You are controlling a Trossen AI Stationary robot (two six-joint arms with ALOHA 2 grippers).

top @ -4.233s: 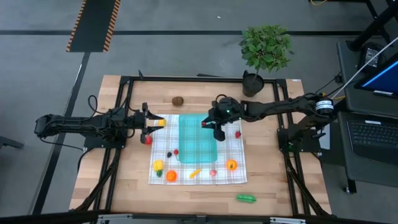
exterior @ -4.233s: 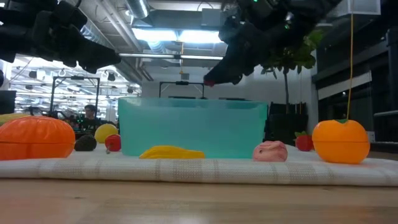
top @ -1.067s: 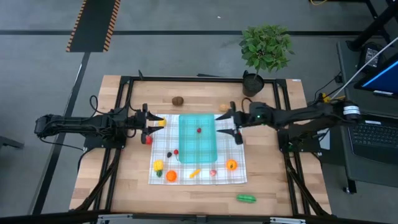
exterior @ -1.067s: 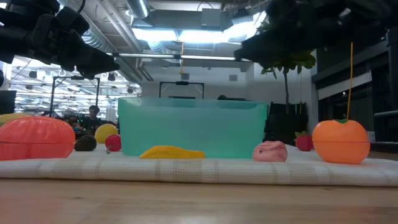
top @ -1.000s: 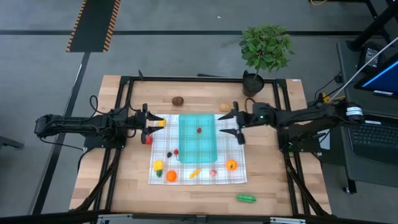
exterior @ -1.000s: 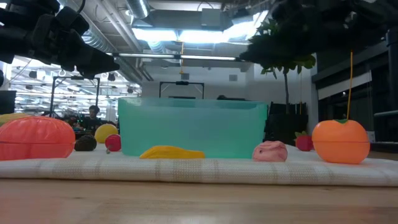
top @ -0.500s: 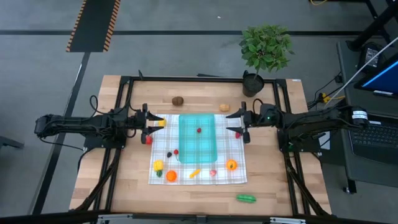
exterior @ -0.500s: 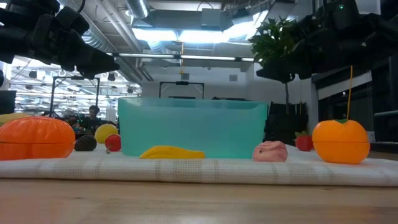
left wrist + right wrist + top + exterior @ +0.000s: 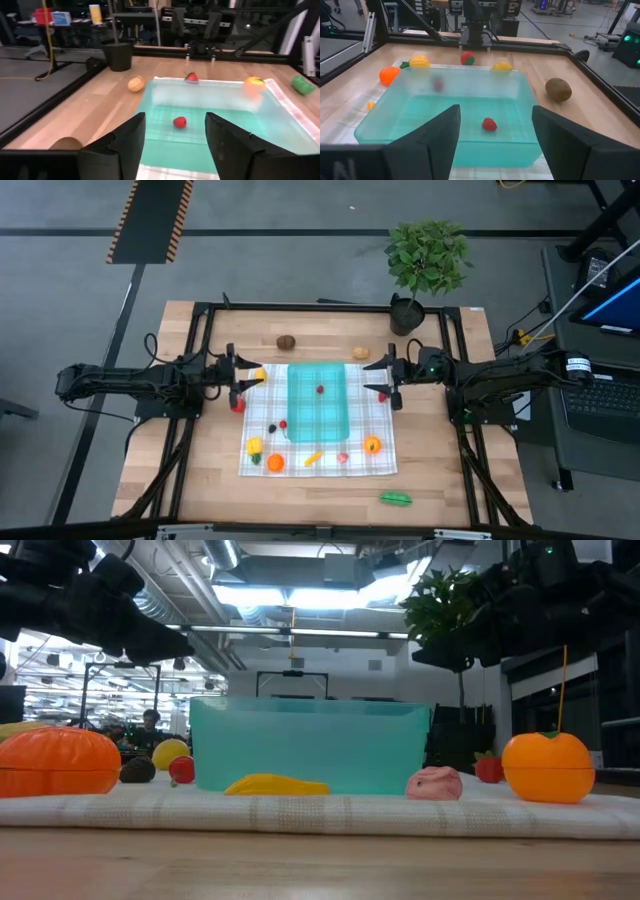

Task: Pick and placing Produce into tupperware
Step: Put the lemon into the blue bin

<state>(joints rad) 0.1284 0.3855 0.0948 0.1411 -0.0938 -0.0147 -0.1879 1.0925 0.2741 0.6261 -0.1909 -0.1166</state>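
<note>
The teal tupperware point(image 9: 318, 402) sits on the checked cloth point(image 9: 372, 467), holding one small red fruit point(image 9: 320, 389). Other produce lies scattered on the cloth and the wooden table point(image 9: 440, 490). The left gripper point(image 9: 236, 378) and right gripper point(image 9: 391, 377) flank the container, jaws apart and empty. A potted plant point(image 9: 425, 260) stands at the table's far edge.

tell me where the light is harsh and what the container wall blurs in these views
Low view: bright ceiling lights silhouette both arms, and the tupperware hides its contents. Right wrist view: the pieces behind its far wall look smeared, while the red piece inside is sharp. Left wrist view: the orange piece behind the wall is hazy.
</note>
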